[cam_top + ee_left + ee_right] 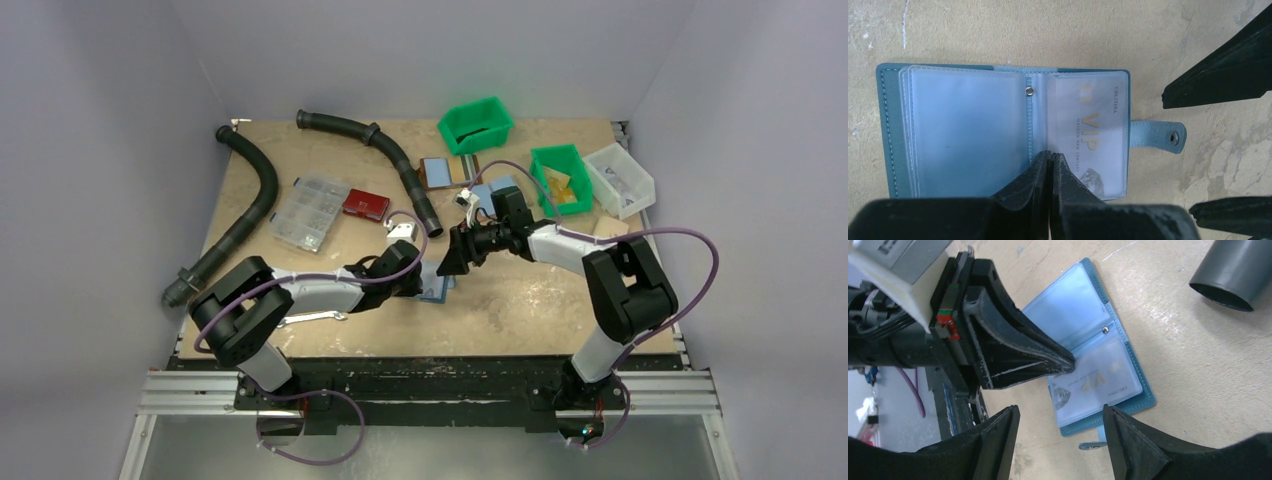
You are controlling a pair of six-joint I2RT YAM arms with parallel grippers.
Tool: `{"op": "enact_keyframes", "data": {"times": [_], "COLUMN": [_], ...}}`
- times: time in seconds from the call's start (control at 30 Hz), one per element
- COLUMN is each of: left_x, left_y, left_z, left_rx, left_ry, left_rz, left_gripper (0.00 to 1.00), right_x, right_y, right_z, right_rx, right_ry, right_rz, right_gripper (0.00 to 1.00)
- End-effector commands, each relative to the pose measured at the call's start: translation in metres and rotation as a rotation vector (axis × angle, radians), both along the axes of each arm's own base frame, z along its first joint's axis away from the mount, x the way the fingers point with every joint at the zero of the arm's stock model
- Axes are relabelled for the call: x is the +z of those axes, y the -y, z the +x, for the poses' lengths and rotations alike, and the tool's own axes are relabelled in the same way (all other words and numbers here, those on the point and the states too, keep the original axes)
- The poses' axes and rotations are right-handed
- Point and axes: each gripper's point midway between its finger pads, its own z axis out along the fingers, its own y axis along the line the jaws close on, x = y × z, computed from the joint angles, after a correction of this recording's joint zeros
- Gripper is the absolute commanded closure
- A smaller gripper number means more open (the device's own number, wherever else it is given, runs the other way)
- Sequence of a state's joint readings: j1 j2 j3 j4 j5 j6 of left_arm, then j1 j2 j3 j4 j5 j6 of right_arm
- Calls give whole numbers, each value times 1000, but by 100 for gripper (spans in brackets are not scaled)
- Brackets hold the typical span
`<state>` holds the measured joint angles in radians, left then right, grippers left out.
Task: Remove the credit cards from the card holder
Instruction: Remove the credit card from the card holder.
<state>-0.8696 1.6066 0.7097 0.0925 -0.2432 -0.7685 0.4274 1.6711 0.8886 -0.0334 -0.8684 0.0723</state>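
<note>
The card point(1091, 132) in the card holder point(884, 130) reads "VIP".

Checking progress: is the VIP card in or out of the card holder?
In: the VIP card sits behind a clear sleeve of the spread-open card holder.

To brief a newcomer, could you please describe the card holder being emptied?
Look at the middle of the table. The card holder lies open there, under the left gripper's shut tips. It is blue outside and shows a gold VIP card in a clear sleeve.
</note>
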Motion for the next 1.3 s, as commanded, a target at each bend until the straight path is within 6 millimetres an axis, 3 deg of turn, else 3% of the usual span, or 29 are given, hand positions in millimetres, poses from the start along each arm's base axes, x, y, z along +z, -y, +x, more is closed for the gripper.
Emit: {"op": "enact_keyframes", "data": {"times": [0.0, 0.5, 1.07, 1.27], "left_x": [-41, -51, -48, -44], "left_y": [-25, -27, -23, -19], "left_z": [-25, -29, -32, -32], "left_rx": [6, 7, -5, -16], "left_ry": [-118, -149, -150, -143], "left_rz": [70, 58, 19, -7], "left_gripper": [100, 100, 100, 100], "right_x": [5, -22, -33, -23], "right_y": [-9, -5, -10, -17], "right_z": [11, 23, 20, 13], "right_rx": [-80, -201, -213, -166], "right_ry": [-30, -90, -155, -169], "right_rz": [34, -67, -82, -29], "right_gripper": [30, 34, 36, 50]}}
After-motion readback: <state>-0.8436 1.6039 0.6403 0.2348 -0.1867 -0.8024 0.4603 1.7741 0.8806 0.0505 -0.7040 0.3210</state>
